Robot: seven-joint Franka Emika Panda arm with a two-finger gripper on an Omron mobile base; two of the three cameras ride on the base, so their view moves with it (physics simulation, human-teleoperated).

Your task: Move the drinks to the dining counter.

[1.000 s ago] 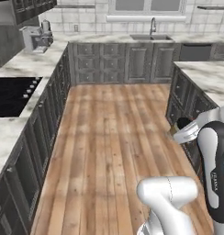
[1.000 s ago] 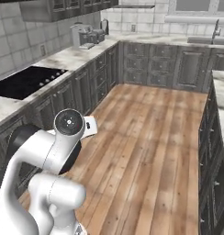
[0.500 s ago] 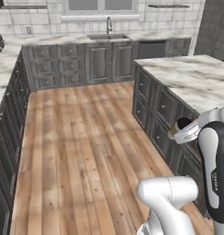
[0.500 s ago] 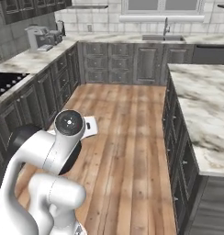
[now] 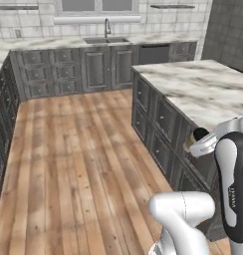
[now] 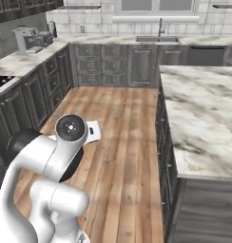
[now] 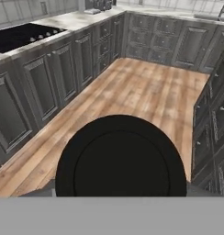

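The base has turned toward the dining counter (image 5: 203, 89); the hand (image 5: 197, 143), tilted obliquely downward, grips the coffee cup (image 7: 120, 158)

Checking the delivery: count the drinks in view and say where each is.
1. The coffee cup is held in the gripper, beside the dining counter; its black lid faces the hand camera. Another drink may be hidden.
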